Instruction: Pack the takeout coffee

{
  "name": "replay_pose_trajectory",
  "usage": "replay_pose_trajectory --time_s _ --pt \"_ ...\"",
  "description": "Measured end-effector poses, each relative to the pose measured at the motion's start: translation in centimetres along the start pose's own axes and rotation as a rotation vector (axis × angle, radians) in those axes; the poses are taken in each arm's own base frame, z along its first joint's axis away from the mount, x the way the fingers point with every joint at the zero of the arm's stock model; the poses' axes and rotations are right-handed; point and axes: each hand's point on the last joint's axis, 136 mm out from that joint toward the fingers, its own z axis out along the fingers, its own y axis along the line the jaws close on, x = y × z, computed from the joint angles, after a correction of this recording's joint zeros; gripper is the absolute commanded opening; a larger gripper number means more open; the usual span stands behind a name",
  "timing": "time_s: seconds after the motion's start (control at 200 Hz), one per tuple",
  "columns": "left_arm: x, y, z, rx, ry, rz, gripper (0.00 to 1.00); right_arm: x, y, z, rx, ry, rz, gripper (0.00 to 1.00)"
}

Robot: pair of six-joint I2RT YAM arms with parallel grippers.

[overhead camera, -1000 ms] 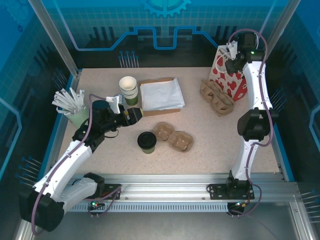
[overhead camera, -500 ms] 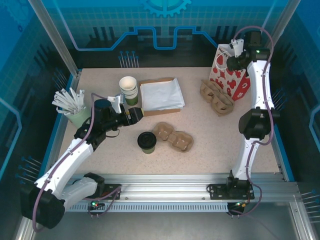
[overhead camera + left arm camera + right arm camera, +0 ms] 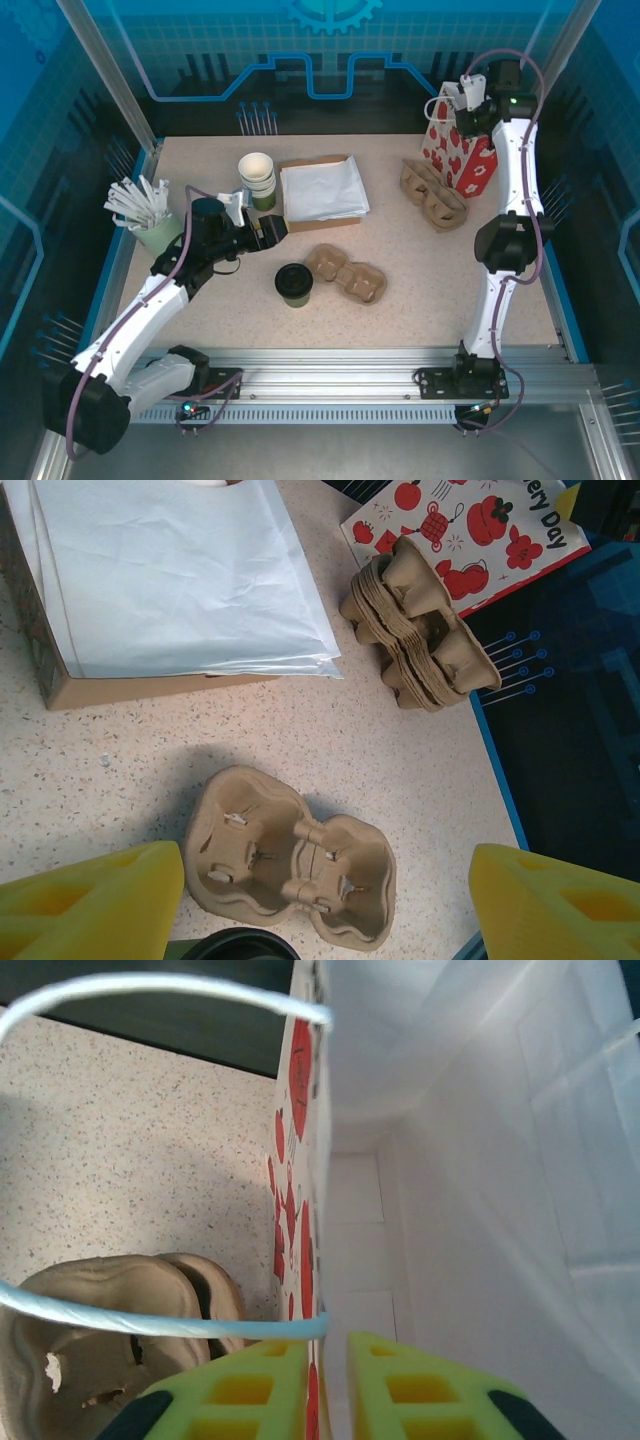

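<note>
Hovering wide by the takeout coffee with the left tool, pinching the paper bag with the right.

Behind the left tool [image 3: 272, 231] and to its left stands a pale cup of white sticks [image 3: 150, 218] on the worktop [image 3: 400, 300]. The tool's yellow fingers [image 3: 90, 900] are spread wide and hold nothing. The takeout coffee [image 3: 294, 283], lid on, stands upright just below the tool's tips, on the side toward the arm bases. A single pulp tray [image 3: 290, 855] lies just beyond the cup, between the spread fingers as the wrist camera sees it. Farther ahead of this tool sits a stack of pulp trays [image 3: 433, 193], with the red-and-white paper bag [image 3: 462, 150] just past it. The right tool [image 3: 328, 1380] comes down onto the bag's top, its fingers drawn narrow on the edge of one bag wall, with the open white inside to one side and the cord handle [image 3: 150, 990] to the other.
</note>
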Motion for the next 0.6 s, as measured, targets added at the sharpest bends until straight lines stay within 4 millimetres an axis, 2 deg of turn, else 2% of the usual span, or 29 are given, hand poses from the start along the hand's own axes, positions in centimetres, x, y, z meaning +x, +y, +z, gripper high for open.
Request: replay_pose_trajectory --time_s 0.3,0.365,0.425,0.495,0.6 --pt "0.0 -0.1 0.0 0.005 0.001 0.001 0.77 -0.7 -0.2 -1.3 0.029 -0.022 -0.022 0.07" --pt "0.0 -0.1 0.0 0.007 0.003 0.001 0.77 -1.1 -0.3 -2.4 0.048 -0.035 -0.032 0.11" --pt "0.0 -0.1 0.0 0.007 0.003 0.001 0.77 -1.5 -0.3 -3.4 0.060 -0.050 -0.044 0.19" --pt "0.0 -0.2 0.0 0.008 0.003 0.002 0.77 -1.9 -0.6 -4.6 0.083 -0.065 -0.053 0.22" --pt "0.0 -0.2 0.0 0.008 0.003 0.002 0.77 -2.0 -0.9 -5.1 0.101 -0.069 -0.057 0.29"
